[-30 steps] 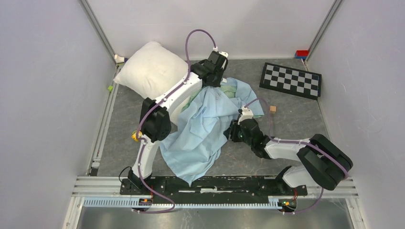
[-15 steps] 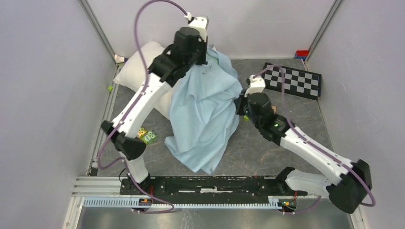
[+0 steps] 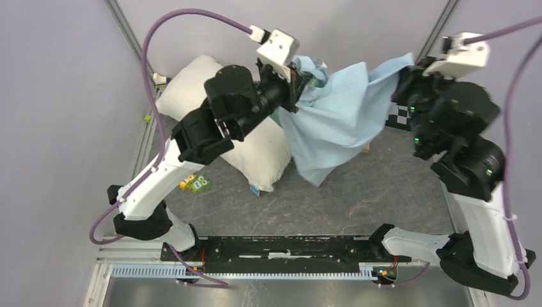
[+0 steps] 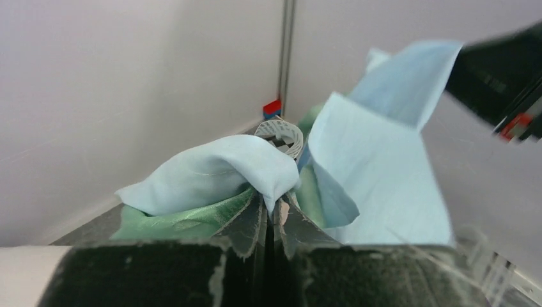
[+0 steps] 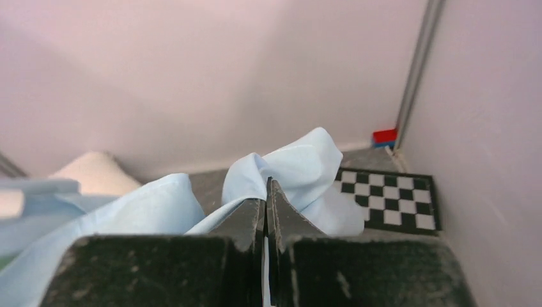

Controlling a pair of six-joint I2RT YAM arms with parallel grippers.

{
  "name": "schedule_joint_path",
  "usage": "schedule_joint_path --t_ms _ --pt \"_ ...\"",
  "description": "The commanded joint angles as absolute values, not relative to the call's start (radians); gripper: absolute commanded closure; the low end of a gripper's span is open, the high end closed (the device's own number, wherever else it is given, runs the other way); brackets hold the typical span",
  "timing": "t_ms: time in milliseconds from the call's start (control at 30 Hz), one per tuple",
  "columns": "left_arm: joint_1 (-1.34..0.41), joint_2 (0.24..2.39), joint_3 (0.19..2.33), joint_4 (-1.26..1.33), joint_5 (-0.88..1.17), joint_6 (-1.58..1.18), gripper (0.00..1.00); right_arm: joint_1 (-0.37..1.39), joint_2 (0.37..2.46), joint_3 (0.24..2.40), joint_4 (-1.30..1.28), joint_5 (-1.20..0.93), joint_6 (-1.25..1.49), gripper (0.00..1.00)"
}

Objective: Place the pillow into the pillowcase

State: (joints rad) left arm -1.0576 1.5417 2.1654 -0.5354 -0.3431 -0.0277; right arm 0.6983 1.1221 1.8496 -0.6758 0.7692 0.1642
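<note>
Cloth spans both arms: the limp light-blue pillowcase (image 3: 339,121) hangs above the table's far edge, one end clamped in the left gripper (image 4: 273,208), the other in the right gripper (image 5: 266,192). The plump off-white pillow (image 3: 262,157) lies toward the far left corner, partly under the left arm. A black-and-white checkerboard (image 5: 390,198) lies by the far right corner, partly hidden by the cloth.

- You're in a robotics lab cell, not a home: plain pale panel walls (image 3: 51,128) box in the grey table (image 3: 358,198).
- Your left arm (image 3: 156,182) and right arm (image 3: 486,217) stand at an aluminium rail (image 3: 128,246), with purple cables (image 3: 192,11) looping overhead.
- A checkerboard calibration board (image 5: 390,198) lies near the back corner's metal post (image 5: 415,70).
</note>
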Motion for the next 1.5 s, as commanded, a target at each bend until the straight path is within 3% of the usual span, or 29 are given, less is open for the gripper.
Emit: schedule_joint_path --t_ms 0,267,467,600,733,767,800,833,933,1000,1033,1200,1467 --pt "-1.137 1.535 2.133 -0.441 -0.425 0.031 0.97 0.695 1.088 1.98 -0.741 0.915 0.01 1.0" --pt "-1.302 1.621 2.246 -0.445 -0.498 0.108 0.98 0.695 1.091 2.11 -0.599 1.025 -0.218 1.0" --pt "-1.371 1.709 2.248 -0.475 -0.766 0.082 0.98 0.696 1.191 2.025 -0.452 1.105 -0.386 1.0" --pt "-1.347 1.699 2.037 -0.548 -0.921 -0.15 0.98 0.647 1.225 1.772 -0.432 1.091 -0.325 1.0" --pt "-1.255 1.623 1.668 -0.521 -0.673 -0.381 0.97 0.44 1.235 1.526 -0.519 0.811 -0.086 1.0" --pt "-1.248 1.596 1.573 -0.452 -0.583 -0.396 0.91 0.409 1.235 1.458 -0.54 0.761 -0.035 1.0" --pt "-1.247 1.576 1.478 -0.401 -0.507 -0.405 0.82 0.385 1.234 1.406 -0.558 0.723 -0.003 0.92" --pt "-1.247 1.559 1.411 -0.354 -0.441 -0.416 0.69 0.374 1.224 1.342 -0.572 0.706 0.055 0.77" --pt "-1.248 1.514 1.295 -0.325 -0.369 -0.459 0.41 0.37 1.159 1.165 -0.558 0.649 0.118 0.45" --pt "-1.234 1.482 1.265 -0.339 -0.394 -0.483 0.32 0.369 1.11 1.087 -0.557 0.608 0.142 0.23" --pt "-1.217 1.468 1.267 -0.364 -0.41 -0.499 0.26 0.37 1.083 1.056 -0.561 0.583 0.153 0.19" --pt "-1.082 1.461 1.289 -0.438 -0.377 -0.559 0.17 0.382 0.973 0.916 -0.542 0.457 0.207 0.1" --pt "-0.98 1.694 1.472 -0.457 -0.075 -0.491 0.17 0.304 1.022 0.722 -0.41 0.557 0.234 0.02"
